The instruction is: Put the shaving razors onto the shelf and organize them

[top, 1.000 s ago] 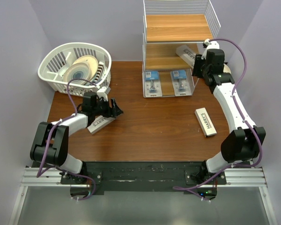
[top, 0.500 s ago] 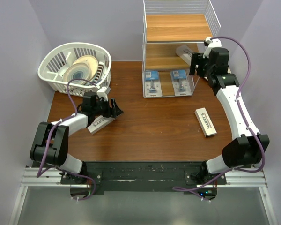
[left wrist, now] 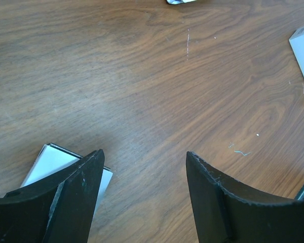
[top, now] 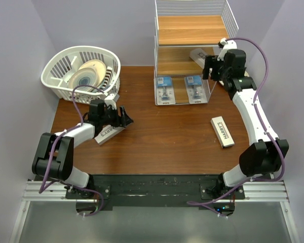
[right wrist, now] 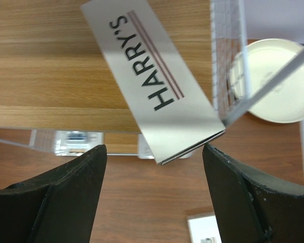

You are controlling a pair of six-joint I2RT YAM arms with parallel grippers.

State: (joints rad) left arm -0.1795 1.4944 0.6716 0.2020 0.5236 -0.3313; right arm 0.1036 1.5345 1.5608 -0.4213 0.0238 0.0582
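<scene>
Table [top: 162,136] brown wood, walls [top: 91,25] lilac; left pincer [left wrist: 144,153], right pincer [right wrist: 154,147] both spread, empty

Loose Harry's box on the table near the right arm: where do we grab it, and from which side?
Mid-length, jaws across its narrow width, straight down from above. The box lies flat on the table, long and slim, with bare wood along both long edges, so the jaws likely fit either side.

shelf [top: 190,30] front open, wire side wall [right wrist: 227,50] (right) bars entry
</scene>
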